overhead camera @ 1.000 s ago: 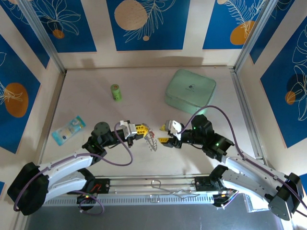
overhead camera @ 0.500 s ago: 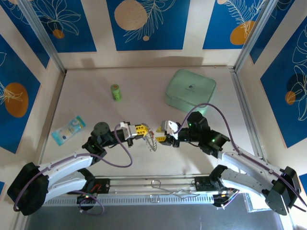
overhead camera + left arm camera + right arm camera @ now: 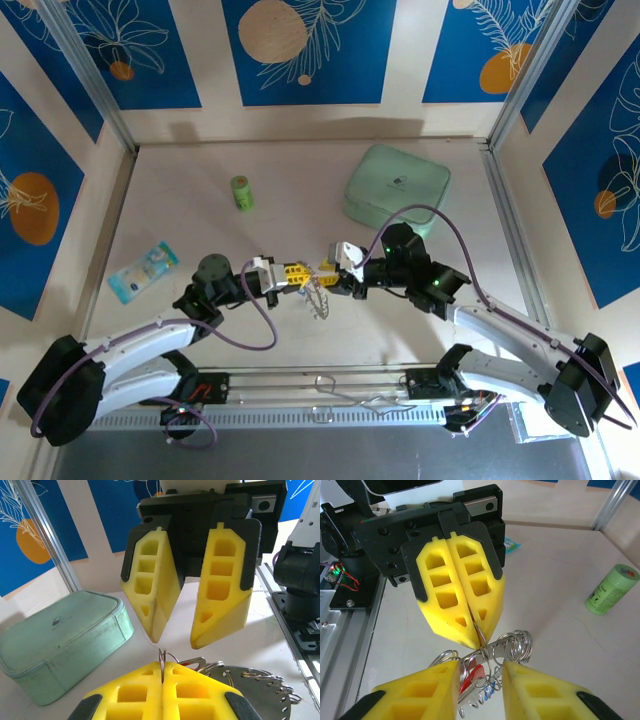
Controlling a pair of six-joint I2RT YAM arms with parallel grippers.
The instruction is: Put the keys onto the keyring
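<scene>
So the keyring (image 3: 515,647) hangs in mid-air over the near-middle of the table (image 3: 380,330). Its thin wire is pinched between the tips of the left gripper (image 3: 477,634), which is clamped tight on it. What looks like the red-tagged key (image 3: 472,676) and a sliver of the blue-tagged key (image 3: 489,691) dangle in the spiky bundle under the wire. Honestly I can't tell if they're threaded on or just tangled in there.

The right gripper (image 3: 480,666) sits nose to nose with the left one. Its jaws are about a third apart, straddling the loops and gripping nothing as far as I can see.

What worries me most is that pinch. It's a skinny round wire held only at the very fingertips. If the right jaws close off-centre or tug sideways, the ring probably twists or slips out and the whole bundle drops to the table.

Second worry is grabbing the wrong bit. There are so many loose silvery pieces crowding the tags that the jaws could easily shut on a fringe piece instead of a key.

Also, the two sets of yellow tips are nearly touching, so any push forward likely bumps finger on finger and knocks the ring askew.

The green case (image 3: 397,190) and green cylinder (image 3: 241,192) are well away, no trouble from those.
</scene>
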